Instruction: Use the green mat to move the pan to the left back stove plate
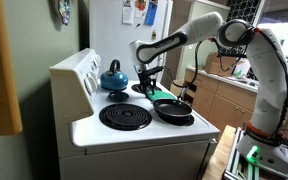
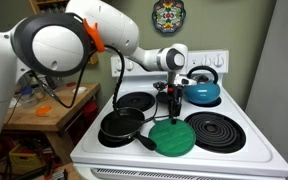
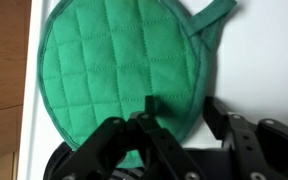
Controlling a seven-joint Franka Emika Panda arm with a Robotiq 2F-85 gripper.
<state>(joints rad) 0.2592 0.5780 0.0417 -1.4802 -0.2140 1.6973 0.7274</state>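
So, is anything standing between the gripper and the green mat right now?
Nothing visible does. The gripper hangs in the air close to the green mat, which lies beside the pan. In the wrist view, the mat shows uncovered beyond the fingers.

No legible text anywhere.

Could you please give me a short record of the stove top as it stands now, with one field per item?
stove: white, coil plates
pan: black, on a front plate
green mat: round, quilted, lying flat between the front plates, beside the pan
kettle: blue, on a back plate
free back plate: bare coil, behind the pan
pincer: above the mat, jaws look apart, holding nothing
task state: mat not yet picked up, pan not yet on the back plate
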